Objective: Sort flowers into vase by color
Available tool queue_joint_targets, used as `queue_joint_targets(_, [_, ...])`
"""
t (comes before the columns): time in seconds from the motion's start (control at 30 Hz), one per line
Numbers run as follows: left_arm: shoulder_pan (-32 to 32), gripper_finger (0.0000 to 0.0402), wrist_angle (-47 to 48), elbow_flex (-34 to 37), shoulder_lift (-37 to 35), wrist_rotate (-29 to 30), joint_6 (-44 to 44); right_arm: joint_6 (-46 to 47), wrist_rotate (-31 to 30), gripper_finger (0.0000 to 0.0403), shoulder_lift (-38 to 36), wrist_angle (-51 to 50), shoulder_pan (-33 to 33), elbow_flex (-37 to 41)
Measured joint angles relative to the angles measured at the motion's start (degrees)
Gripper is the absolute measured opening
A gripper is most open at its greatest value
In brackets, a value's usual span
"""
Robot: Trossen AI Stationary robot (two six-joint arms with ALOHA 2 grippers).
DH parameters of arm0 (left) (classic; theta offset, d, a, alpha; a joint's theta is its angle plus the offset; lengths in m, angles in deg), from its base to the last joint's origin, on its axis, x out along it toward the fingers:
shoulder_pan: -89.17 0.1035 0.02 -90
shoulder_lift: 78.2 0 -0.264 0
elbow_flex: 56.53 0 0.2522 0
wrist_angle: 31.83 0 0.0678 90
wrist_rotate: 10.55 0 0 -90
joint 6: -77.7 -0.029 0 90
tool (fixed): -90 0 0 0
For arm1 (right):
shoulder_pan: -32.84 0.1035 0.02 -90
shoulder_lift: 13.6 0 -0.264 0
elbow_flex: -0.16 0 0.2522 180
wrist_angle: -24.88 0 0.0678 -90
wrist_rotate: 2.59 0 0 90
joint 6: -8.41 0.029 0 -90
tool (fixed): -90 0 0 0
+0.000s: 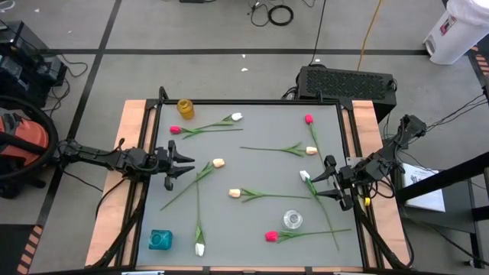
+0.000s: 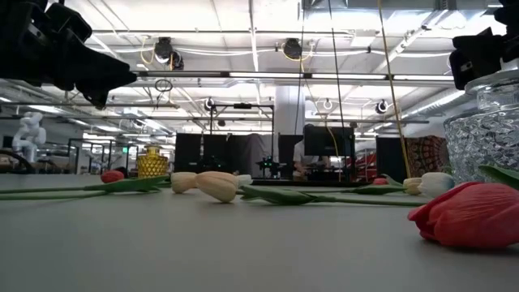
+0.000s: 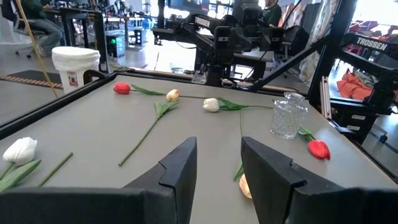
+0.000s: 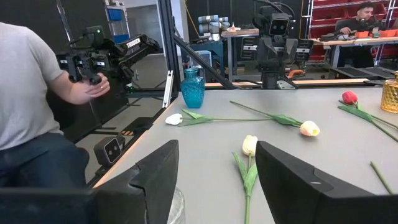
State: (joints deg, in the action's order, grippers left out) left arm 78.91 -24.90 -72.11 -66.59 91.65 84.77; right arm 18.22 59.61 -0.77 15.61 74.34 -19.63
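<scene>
Both grippers, left gripper point(image 1: 189, 165) and right gripper point(image 1: 319, 182), hover released at mid-frame edges of the counter point(image 1: 260, 221) over scattered flowers point(image 1: 252, 194).

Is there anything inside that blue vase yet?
From above, the blue vase shows an open mouth with no stem sticking out; the flowers lie on the table. Its bottom, behind the tinted glass, cannot be seen.

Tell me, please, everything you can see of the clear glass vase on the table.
The clear glass vase is small, round and cut in a faceted pattern, with nothing visible in it. It stands upright near the table's front edge, towards the right arm's side. A red tulip lies just beside it; whether they touch cannot be told. No end effector touches it.
</scene>
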Motion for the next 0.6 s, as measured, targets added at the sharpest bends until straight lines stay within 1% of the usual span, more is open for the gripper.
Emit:
queue_joint_targets(0.1, [-0.02, 0.0132, -0.13, 0.0, -0.01, -0.02, 0.51, 0.01, 0.01, 0.0205, 0.01, -0.02, 0.0, 0.0])
queue_joint_targets(0.33, [-0.02, 0.0132, -0.51, 0.0, 0.0, -0.02, 5.93, -0.01, 0.01, 0.0205, 0.01, -0.02, 0.02, 0.0])
queue_joint_targets(0.47, [0.01, 0.0132, -0.14, -0.67, 0.0, -0.01, 6.16, -0.01, -0.01, 0.0205, 0.01, 0.0, 0.01, 0.0])
queue_joint_targets(0.53, [0.03, 0.0132, 0.19, -1.58, 0.0, 0.81, 6.16, 0.0, 0.01, 0.0205, 0.01, -0.02, 0.0, 0.0])
queue_joint_targets(0.6, [0.03, 0.0132, 0.38, -2.63, 0.0, 3.44, 6.12, 0.01, 0.01, 0.0205, 0.01, 0.0, 0.0, 0.0])
